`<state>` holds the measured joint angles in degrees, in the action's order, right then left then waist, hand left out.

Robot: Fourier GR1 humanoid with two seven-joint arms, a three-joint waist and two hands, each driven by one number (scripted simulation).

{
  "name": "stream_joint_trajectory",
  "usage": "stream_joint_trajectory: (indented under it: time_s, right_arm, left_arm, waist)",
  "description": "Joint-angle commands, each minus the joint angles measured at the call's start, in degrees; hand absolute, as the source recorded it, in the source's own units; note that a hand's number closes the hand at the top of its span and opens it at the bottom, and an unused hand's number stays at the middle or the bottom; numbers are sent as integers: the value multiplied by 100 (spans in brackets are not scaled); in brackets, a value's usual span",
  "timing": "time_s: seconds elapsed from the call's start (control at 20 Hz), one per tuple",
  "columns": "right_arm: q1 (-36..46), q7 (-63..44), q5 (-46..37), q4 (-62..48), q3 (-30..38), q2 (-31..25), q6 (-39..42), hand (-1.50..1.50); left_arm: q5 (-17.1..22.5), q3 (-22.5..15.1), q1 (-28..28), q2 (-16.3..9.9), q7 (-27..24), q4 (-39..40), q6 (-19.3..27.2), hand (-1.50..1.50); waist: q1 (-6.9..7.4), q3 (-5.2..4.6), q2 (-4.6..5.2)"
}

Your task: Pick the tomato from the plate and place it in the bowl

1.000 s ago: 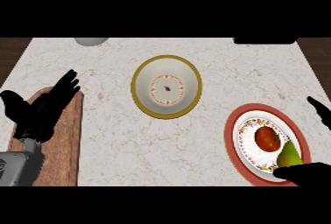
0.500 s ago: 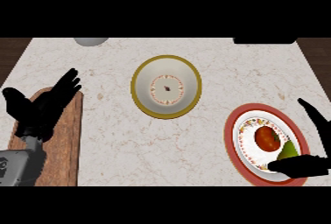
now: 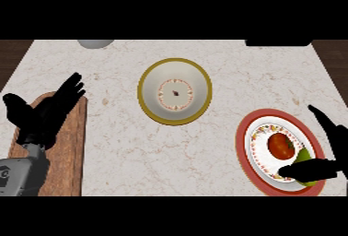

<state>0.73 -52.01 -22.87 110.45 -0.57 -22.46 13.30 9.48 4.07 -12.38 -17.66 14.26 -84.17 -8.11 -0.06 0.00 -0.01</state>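
Observation:
A red tomato [image 3: 280, 144] lies on a red-rimmed patterned plate [image 3: 253, 156] at the lower right of the counter. A green fruit [image 3: 306, 157] sits beside it on the same plate. My right hand [image 3: 329, 156] is open at the plate's right side; its thumb crosses the plate's lower part just below the tomato, and its fingers stretch up past the rim. The yellow-rimmed white bowl [image 3: 152, 94] stands near the counter's middle, with nothing in it. Over a wooden board at the left, my left hand [image 3: 42, 114] rests open, fingers up.
A wooden cutting board [image 3: 69, 152] lies along the left edge under my left forearm. A grey round object [image 3: 94, 44] shows at the top left edge, and a dark object [image 3: 277, 43] sits at the top right edge.
My right hand has moved left and up onto the plate, closing in on the tomato. The left hand shifted only slightly.

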Motion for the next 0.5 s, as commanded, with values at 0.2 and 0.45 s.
stream_joint_trajectory:
  time_s: [0.2,0.45]
  right_arm:
    - [441,159,-469,-843,-101,518,26,-150]
    - [33,994,-584,-1381,171,423,-3,-150]
  left_arm:
    - [-195,49,273,159,-23,-205,-150,0]
    - [-107,208,470,44,124,-462,-381,0]
  waist:
    - [24,0,2]
    - [16,2,-1]
